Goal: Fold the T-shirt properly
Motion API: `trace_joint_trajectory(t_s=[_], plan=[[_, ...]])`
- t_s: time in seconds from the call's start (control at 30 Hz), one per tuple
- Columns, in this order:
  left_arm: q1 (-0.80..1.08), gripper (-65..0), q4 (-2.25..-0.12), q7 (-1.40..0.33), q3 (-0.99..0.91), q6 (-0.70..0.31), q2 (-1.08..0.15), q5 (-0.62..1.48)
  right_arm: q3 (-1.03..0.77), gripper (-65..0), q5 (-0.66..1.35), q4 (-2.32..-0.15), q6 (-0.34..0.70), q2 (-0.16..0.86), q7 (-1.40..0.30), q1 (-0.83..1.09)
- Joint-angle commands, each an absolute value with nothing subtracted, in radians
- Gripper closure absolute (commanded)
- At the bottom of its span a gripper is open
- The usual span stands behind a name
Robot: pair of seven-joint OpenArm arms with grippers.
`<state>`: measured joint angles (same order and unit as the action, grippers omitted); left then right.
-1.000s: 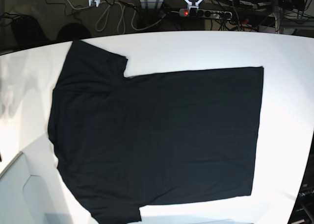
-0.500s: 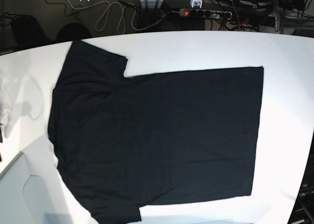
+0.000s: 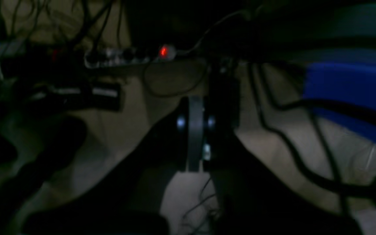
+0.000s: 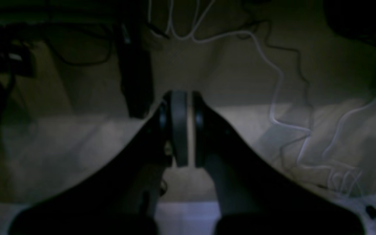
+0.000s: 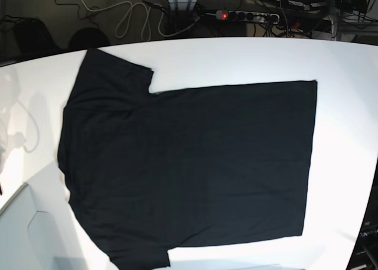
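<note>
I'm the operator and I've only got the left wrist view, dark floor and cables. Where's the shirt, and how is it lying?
Observer: The base view shows the T-shirt spread out on the white table, plain black side up, both sleeves out toward that view's left.
Operator: Is the other gripper holding any of it?
Observer: No. In the right wrist view, the right gripper is shut or nearly so, over floor and cables, with no cloth between its fingers.
Operator: Anything sticking past the table?
Observer: The lower sleeve runs to the base view's bottom edge, so I can't tell.
</note>
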<state>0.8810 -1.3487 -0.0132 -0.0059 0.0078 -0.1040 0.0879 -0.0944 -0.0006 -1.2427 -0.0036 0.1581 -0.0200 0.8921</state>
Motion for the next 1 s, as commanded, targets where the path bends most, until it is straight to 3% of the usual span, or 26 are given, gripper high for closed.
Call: trace_joint_trajectory(t_s=[0.0,0.17,0.37,0.57,0.7,0.83,0.97], plan=[[0.931,0.0,-1.394,-0.001,-0.007,0.001,-0.128,0.124,-0.097,-0.1,0.002,-1.287,0.002,0.162,-0.002,0.935],[1.021,0.0,-1.543,-0.001,-0.002,0.008,-0.225,0.291,-0.099,-0.2,0.004,-1.492,-0.001,0.196,-0.004,1.058],[1.095,0.0,-1.696,0.001,-0.008,0.008,-0.306,0.309,-0.102,-0.4,0.002,-1.759,-0.002,0.263,-0.004,1.190],[1.096,0.0,-1.827,-0.001,-0.148,0.004,-0.274,0.311,-0.188,-1.7,-0.001,-1.945,-0.001,0.268,-0.018,1.228],[1.072,-0.1,-1.925,-0.012,-0.236,0.005,-0.254,0.311,-0.216,-14.5,-0.001,-2.020,-0.001,0.268,-0.107,1.167],[1.001,-0.3,-2.011,-0.173,-0.335,0.002,-0.249,0.346,-0.217,-30.4,0.001,-2.081,0.001,0.268,-0.168,1.125],[0.889,-10.9,-2.015,-0.332,-0.475,-0.001,-0.243,0.545,-0.214,-37.9,0.001,-2.095,0.001,0.268,-0.173,1.095]])
